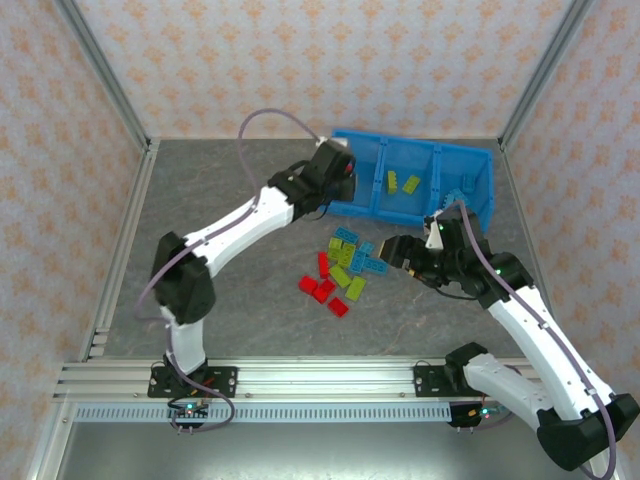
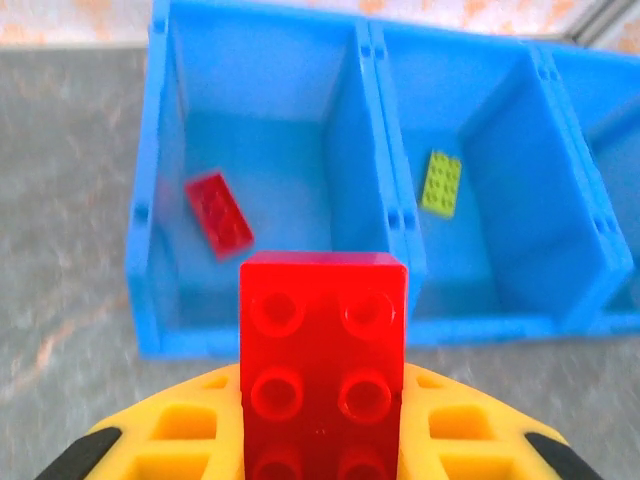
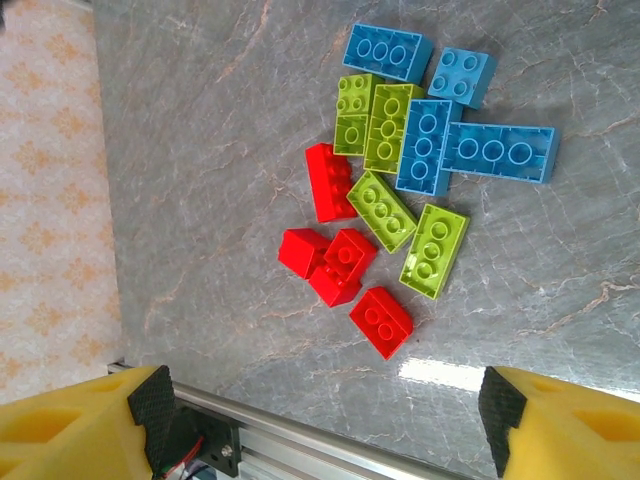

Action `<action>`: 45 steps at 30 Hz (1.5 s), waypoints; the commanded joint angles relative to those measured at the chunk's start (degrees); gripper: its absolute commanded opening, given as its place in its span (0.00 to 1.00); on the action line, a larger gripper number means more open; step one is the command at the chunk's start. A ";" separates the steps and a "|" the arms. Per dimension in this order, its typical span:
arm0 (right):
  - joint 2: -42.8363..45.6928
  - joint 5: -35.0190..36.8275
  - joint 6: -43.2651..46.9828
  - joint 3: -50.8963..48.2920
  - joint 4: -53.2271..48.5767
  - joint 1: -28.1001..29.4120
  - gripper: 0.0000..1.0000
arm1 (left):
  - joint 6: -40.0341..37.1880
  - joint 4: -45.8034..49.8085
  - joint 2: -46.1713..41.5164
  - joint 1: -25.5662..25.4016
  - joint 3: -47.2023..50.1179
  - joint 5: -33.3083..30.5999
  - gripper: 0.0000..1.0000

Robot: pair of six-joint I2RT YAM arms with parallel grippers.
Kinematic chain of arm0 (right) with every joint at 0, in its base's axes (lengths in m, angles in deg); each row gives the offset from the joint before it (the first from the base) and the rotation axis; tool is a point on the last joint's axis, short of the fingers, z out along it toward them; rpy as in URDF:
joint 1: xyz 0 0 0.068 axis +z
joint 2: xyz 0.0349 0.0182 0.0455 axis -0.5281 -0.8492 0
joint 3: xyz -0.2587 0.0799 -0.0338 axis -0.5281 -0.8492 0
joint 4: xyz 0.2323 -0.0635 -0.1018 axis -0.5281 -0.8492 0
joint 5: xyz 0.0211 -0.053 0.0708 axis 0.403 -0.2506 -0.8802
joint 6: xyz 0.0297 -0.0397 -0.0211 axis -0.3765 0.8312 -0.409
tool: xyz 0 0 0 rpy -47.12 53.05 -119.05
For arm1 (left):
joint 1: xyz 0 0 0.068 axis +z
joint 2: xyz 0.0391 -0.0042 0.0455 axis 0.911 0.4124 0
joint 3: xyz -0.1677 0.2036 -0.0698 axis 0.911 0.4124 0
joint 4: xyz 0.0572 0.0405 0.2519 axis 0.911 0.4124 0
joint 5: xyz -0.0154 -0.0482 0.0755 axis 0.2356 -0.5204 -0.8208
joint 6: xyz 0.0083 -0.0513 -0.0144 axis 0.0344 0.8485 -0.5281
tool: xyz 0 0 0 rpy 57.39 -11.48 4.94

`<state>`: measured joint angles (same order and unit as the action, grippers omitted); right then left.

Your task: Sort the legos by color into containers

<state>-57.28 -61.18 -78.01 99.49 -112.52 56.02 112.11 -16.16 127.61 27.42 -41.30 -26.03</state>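
Early going, at a guess: three bricks plainly binned, a fourth on its way, a dozen or so waiting.

Left jaws clamped on a red brick (image 2: 322, 370), studs up, held just short of the near wall of the blue tray (image 2: 148, 230) and roughly in line with its left compartment. Right jaws wide apart and empty, hanging over the loose pile on the grey surface (image 3: 200, 150).

Already sorted:
- left compartment: one binned red brick (image 2: 218, 213), lying flat
- middle compartment: two lime green bricks (image 1: 402, 184), side by side in the top view
- right compartment: blue on blue, too hard to read, so no count

Left to sort, counted from the right wrist view:
- four light blue bricks (image 3: 428, 145)
- five loose lime green bricks (image 3: 381, 208)
- four loose red bricks (image 3: 381, 320), perhaps a fifth hidden in an overlap

All bunched together, several touching, near the tray's front wall but apart from it.
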 commanded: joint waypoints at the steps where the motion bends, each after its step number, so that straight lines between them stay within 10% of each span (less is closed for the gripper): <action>1: 1.80 2.28 -0.57 -0.12 -0.56 0.33 0.82 | -5.28 7.71 11.14 2.14 -10.80 -3.93 0.21; 6: 3.33 3.29 -0.35 0.43 -2.36 0.30 0.82 | -8.18 13.23 24.17 3.15 -31.32 -2.80 0.37; 13: 3.99 6.62 -0.28 0.14 -4.11 0.29 0.82 | -6.19 12.03 19.30 2.57 -31.09 -0.16 0.47; 27: -15.98 18.35 1.26 2.59 3.82 7.96 0.82 | -17.20 -0.15 -39.75 -12.43 28.98 -6.74 0.52; 36: -39.51 26.47 -0.23 13.00 9.79 12.25 0.83 | -31.78 11.14 -68.62 -12.59 48.30 -12.11 0.62; 45: -39.15 36.58 1.30 6.03 8.02 12.16 0.83 | -34.52 7.76 -78.99 -12.47 58.85 -15.50 0.68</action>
<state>-99.42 -29.82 -77.58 108.87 -103.32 68.20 80.40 -7.71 48.40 14.75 16.34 -39.93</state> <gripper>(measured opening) 0.828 0.678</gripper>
